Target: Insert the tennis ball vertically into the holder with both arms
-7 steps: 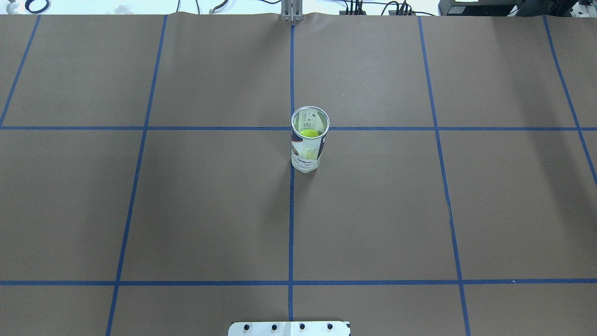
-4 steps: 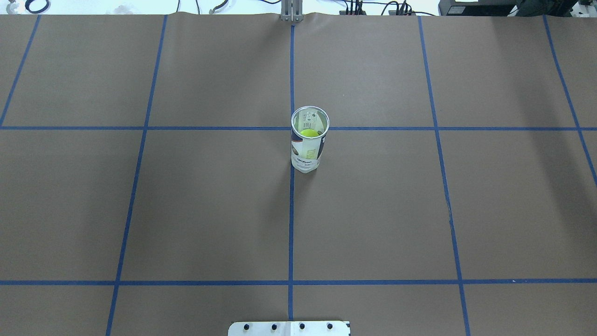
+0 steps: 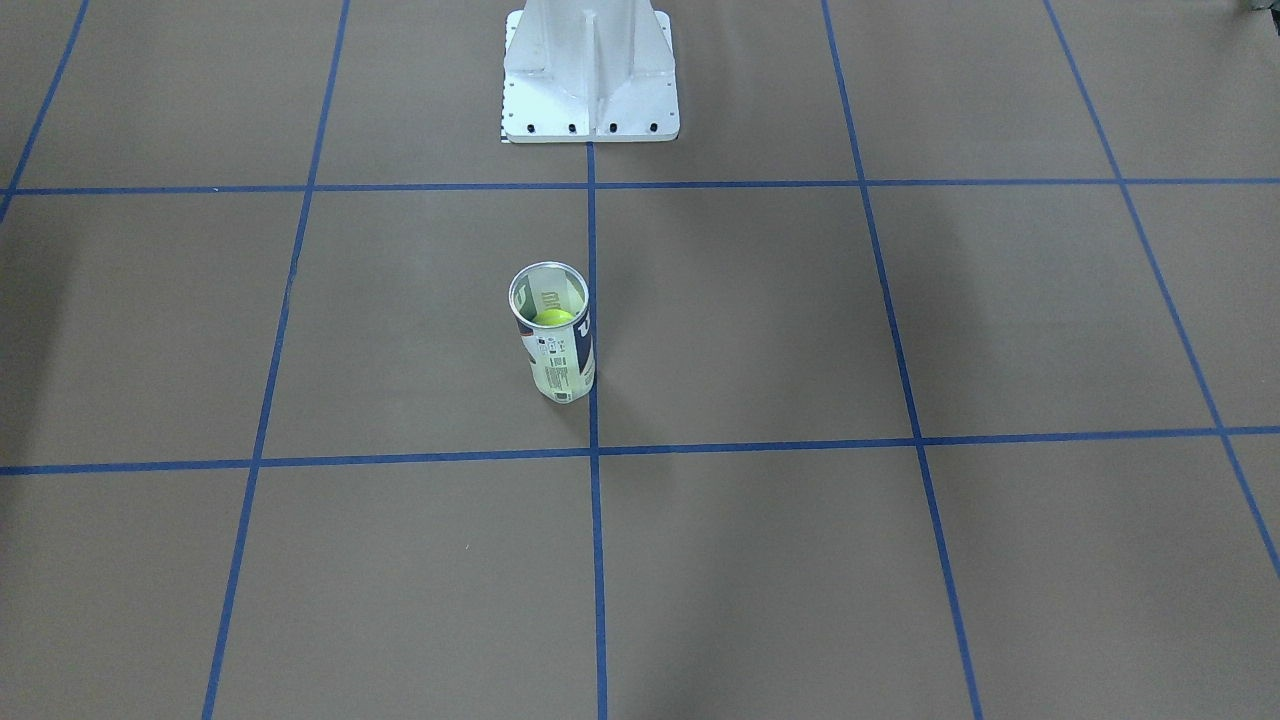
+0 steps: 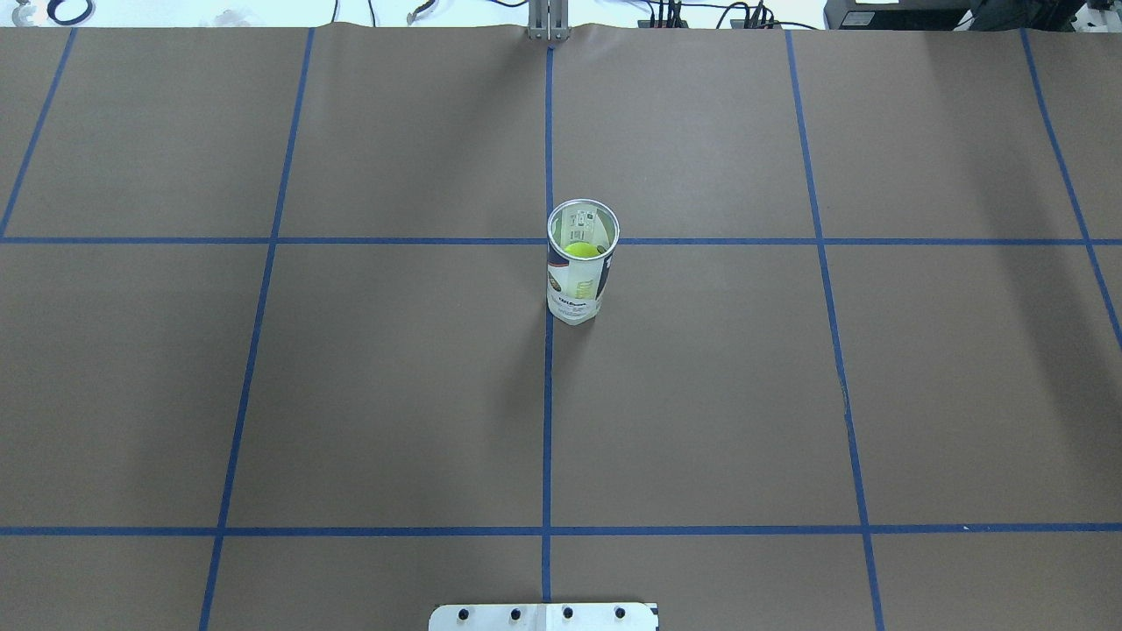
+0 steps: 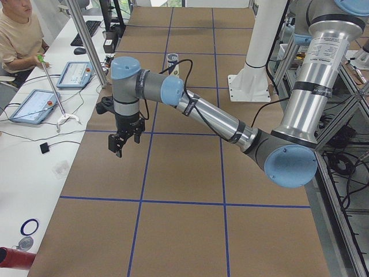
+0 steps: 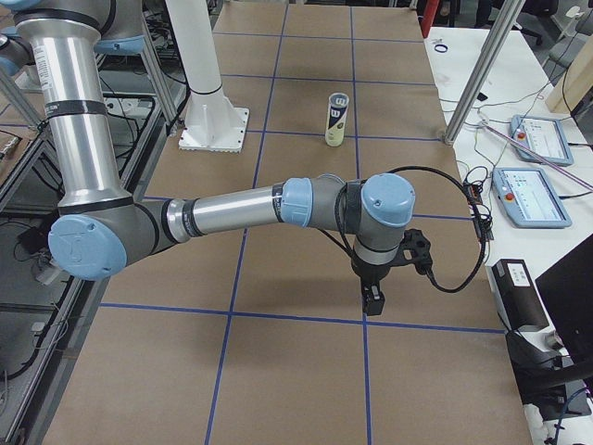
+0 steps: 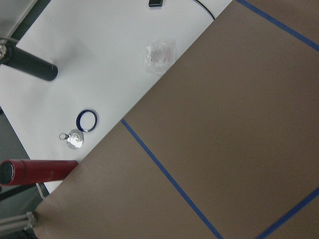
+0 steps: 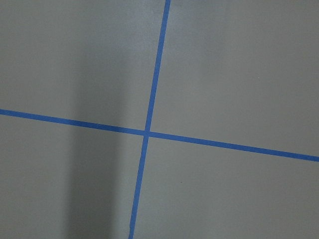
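The holder, a clear can with a white and navy label, stands upright near the middle of the table, beside the centre tape line. It also shows in the front view and small in both side views. A yellow-green tennis ball lies inside it, below the open rim. My left gripper hangs over the table's left end, far from the holder, and it is open. My right gripper hangs over the right end, pointing down, and I cannot tell whether it is open or shut.
The white pedestal base stands at the robot's side of the table. A person sits at a side desk with tablets. A red cylinder and small parts lie off the table's left end.
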Robot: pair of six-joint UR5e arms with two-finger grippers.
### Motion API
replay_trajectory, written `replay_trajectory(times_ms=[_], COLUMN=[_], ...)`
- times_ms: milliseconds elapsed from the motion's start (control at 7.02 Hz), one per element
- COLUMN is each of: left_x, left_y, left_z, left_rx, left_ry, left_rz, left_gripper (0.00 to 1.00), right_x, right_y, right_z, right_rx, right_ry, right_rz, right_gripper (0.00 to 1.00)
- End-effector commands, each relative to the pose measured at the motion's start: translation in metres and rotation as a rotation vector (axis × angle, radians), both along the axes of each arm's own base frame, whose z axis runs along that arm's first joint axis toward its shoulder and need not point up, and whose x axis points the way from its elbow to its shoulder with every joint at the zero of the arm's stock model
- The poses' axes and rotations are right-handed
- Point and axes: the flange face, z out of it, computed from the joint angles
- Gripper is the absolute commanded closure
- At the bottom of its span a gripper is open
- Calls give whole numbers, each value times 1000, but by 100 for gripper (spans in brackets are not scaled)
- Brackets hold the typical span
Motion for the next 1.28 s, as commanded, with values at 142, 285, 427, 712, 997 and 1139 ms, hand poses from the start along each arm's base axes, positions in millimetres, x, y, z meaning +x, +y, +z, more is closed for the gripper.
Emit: replay_trajectory(times_ms=[142, 285, 427, 712, 997, 1139], left_x=[1, 5, -14, -30, -29, -29], left_y=[38, 51, 74, 125, 143, 141], left_z=[64, 73, 89, 110, 125, 124], left_rx=[-173, -268, -309, -297, -281, -277], left_ry=[32, 117, 203, 232, 232, 234], left_rz=[-48, -148, -201, -239, -244, -245], left_gripper=[1, 1, 1, 0, 1, 1], right_x=[-2, -2, -3, -5, -6, -6], right_y=[15, 19, 23, 38, 42, 42], right_z=[18, 22, 27, 44, 48, 48], right_rx=[-31, -40, -51, -81, -89, -89], right_ry=[3, 1, 1, -5, -6, -6], right_rz=[-2, -2, -2, -2, -2, -2], right_gripper=[1, 1, 1, 1, 1, 1])
